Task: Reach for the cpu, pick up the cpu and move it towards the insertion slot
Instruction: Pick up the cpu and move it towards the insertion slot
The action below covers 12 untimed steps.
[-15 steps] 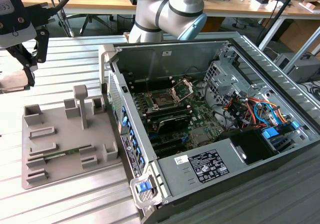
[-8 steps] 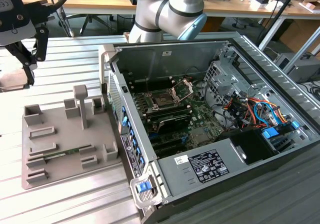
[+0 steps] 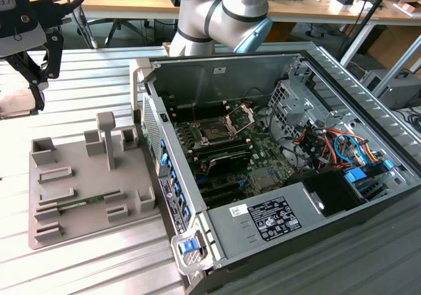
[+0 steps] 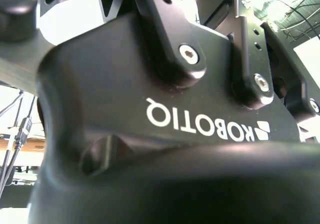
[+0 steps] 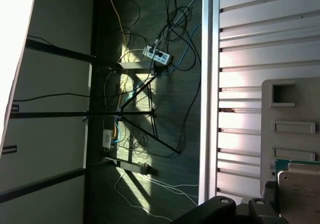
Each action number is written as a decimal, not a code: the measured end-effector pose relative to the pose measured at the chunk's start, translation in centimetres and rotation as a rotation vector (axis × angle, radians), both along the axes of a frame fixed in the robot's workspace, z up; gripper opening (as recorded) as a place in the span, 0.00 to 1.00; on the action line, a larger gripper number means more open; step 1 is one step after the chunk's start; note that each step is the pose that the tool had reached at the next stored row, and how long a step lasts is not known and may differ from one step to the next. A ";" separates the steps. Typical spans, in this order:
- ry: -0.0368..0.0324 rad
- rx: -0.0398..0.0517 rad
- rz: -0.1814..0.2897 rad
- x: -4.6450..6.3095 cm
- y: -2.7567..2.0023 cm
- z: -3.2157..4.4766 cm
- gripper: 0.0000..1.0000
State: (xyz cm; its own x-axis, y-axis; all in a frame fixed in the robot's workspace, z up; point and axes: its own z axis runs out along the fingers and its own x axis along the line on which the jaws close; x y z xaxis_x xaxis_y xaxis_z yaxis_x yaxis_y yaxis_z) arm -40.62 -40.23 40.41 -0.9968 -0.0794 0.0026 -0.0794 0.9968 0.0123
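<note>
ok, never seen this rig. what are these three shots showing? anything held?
One robot arm at a slatted metal table. The exterior view, from a camera off the arm, shows its black hand above the table, a grey tray, and an open computer case with the insertion slot on its board. Two cameras ride on the arm: the second wrist view shows the hand's body close up; the first wrist view shows floor, table edge and the cpu in the hand's fingers. The cpu is held.

robotics lab: slatted workbench (image 3: 99,71), opened computer (image 3: 263,150).
</note>
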 end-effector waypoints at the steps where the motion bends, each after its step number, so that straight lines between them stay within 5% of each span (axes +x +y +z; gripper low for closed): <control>1: 0.0001 -0.0001 0.000 0.0 0.00 0.01 0.55; 12: 0.0001 -0.0001 0.000 0.3 0.00 0.02 0.55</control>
State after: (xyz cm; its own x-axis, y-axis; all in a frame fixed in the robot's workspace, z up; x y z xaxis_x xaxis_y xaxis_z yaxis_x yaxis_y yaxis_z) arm -40.28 -40.23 40.44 -0.9968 -0.0794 0.0027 -0.0794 0.9968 0.0123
